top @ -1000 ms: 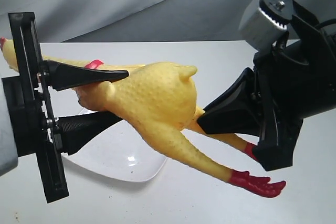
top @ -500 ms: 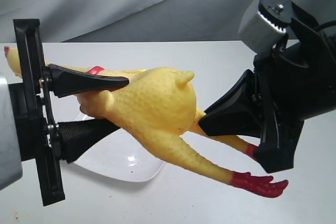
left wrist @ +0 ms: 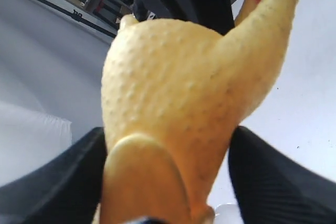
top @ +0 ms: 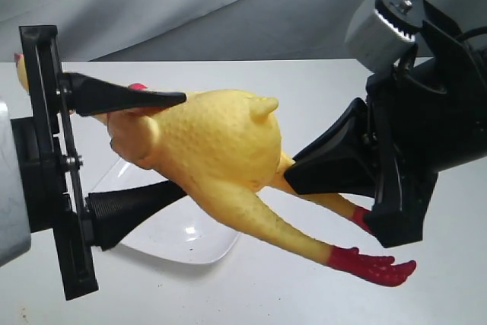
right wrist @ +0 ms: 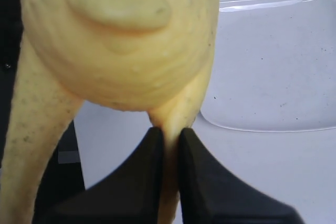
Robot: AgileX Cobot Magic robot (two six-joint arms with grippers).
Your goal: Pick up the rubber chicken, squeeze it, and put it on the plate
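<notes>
The yellow rubber chicken (top: 221, 142) hangs in the air over the white plate (top: 175, 237), its red feet (top: 373, 268) pointing right. My left gripper (top: 183, 144) straddles the chicken's chest with the fingers (top: 125, 97) spread wide. In the left wrist view the rubber chicken (left wrist: 173, 66) fills the space between the fingers of the left gripper (left wrist: 168, 140), and a thin gap shows at one finger. My right gripper (top: 291, 175) is shut on one thin leg; the right wrist view shows the right gripper (right wrist: 170, 135) pinching the leg below the rubber chicken's body (right wrist: 115, 35).
The plate (right wrist: 273, 77) lies on a white table (top: 319, 89), below and slightly left of the chicken. A grey cloth backdrop (top: 190, 5) rises behind the table. The chicken's head end (top: 19, 70) pokes out behind the left gripper's frame.
The left gripper's fingers have spread apart from a tight squeeze, and the chicken's body has swelled back rounder. The right gripper has kept its hold on the leg.
</notes>
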